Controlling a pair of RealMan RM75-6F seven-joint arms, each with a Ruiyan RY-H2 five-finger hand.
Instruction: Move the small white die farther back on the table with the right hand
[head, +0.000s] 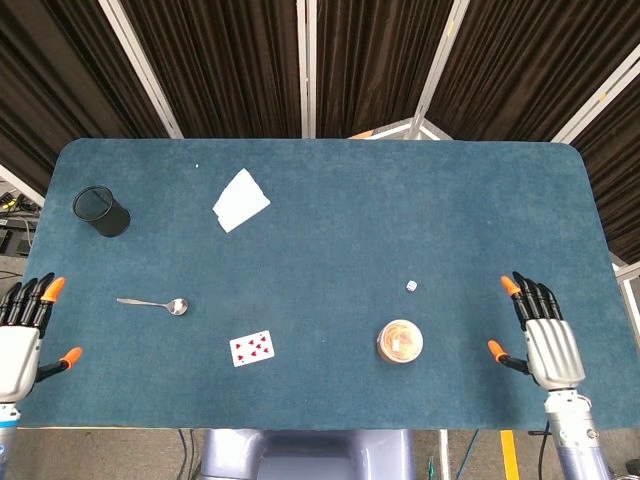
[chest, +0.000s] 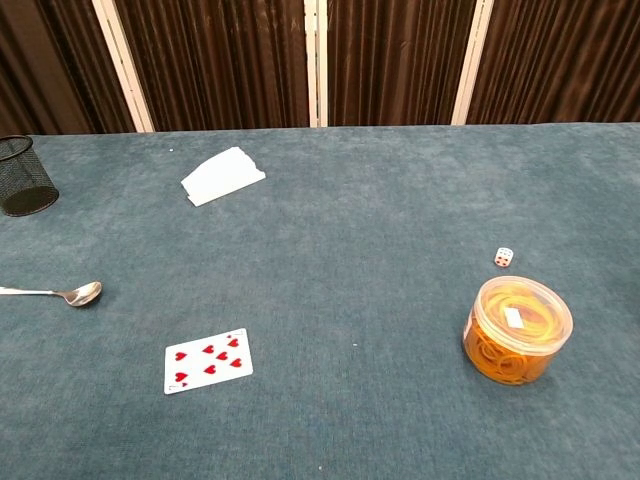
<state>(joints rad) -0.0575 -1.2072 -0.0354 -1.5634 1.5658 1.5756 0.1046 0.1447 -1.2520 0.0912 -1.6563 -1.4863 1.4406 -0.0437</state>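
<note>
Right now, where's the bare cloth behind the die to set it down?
Behind the white die the blue table lies bare to its far edge, with white paper far to the left. The only crowding is the tub of rubber bands just in front. The right robot hand has bare cloth between it and the die.

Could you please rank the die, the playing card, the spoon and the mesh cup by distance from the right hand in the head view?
From the right hand:
1. die, just left of it
2. playing card, front centre-left
3. spoon, left side
4. mesh cup, far back-left
</note>
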